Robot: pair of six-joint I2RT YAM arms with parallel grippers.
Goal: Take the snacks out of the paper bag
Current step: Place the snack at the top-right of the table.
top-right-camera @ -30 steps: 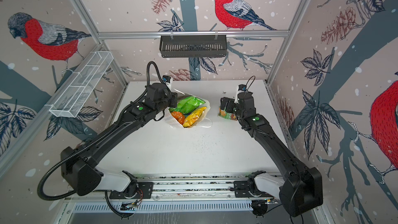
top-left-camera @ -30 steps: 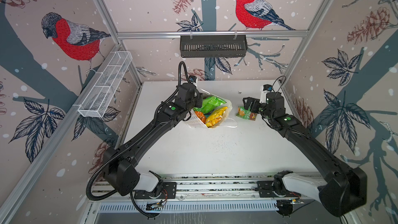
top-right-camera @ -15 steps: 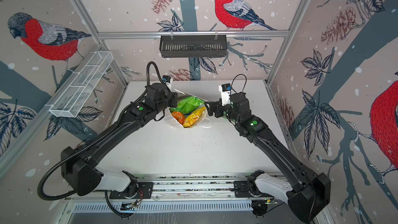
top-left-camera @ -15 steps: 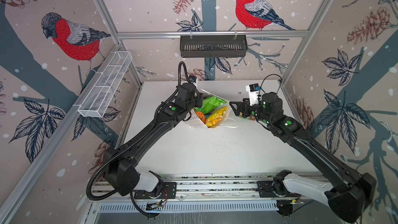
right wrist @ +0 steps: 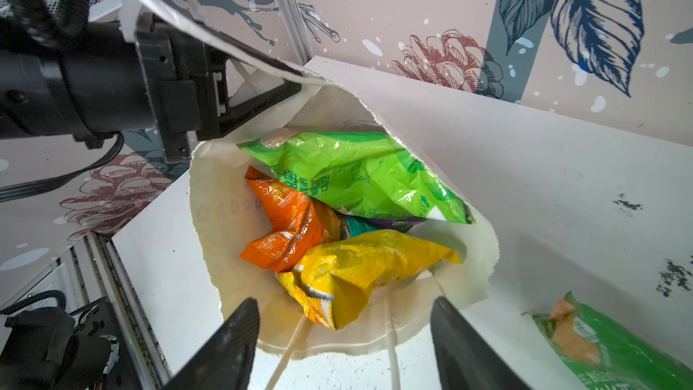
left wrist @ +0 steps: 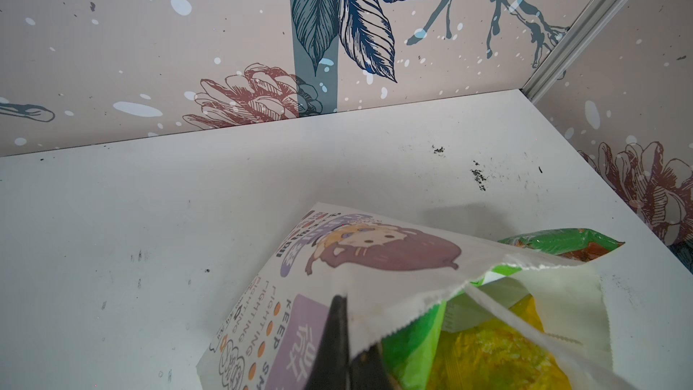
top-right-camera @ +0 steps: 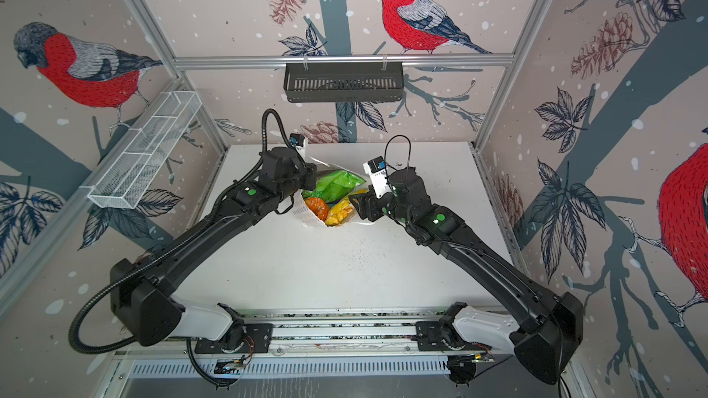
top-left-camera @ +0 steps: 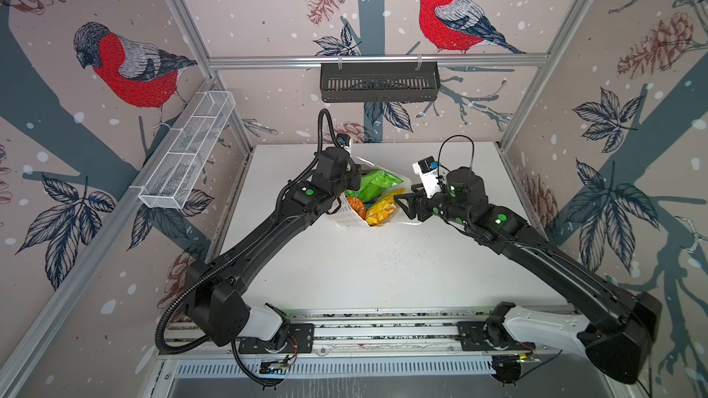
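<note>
The left tool (left wrist: 352,347) pinches the rim of the paper bag (right wrist: 217,219) to hold it open while the right tool (right wrist: 345,305), spread wide, sits just before the yellow snack (right wrist: 367,264) inside (one green snack (right wrist: 615,347) lies out beside it), so next it should push in and squeeze.

on the paper bag (left wrist: 378,268), just beside the left gripper (left wrist: 342,307), stand "keep", "fighting" and a cut-off "sm"; chinese characters mark its lilac panel (left wrist: 300,335) and the green packet (right wrist: 356,172).

Black arms (top-left-camera: 260,239), white base links (top-left-camera: 264,323), green dots (top-left-camera: 306,192) (ribbed cable (top-left-camera: 320,132) on left).
</note>
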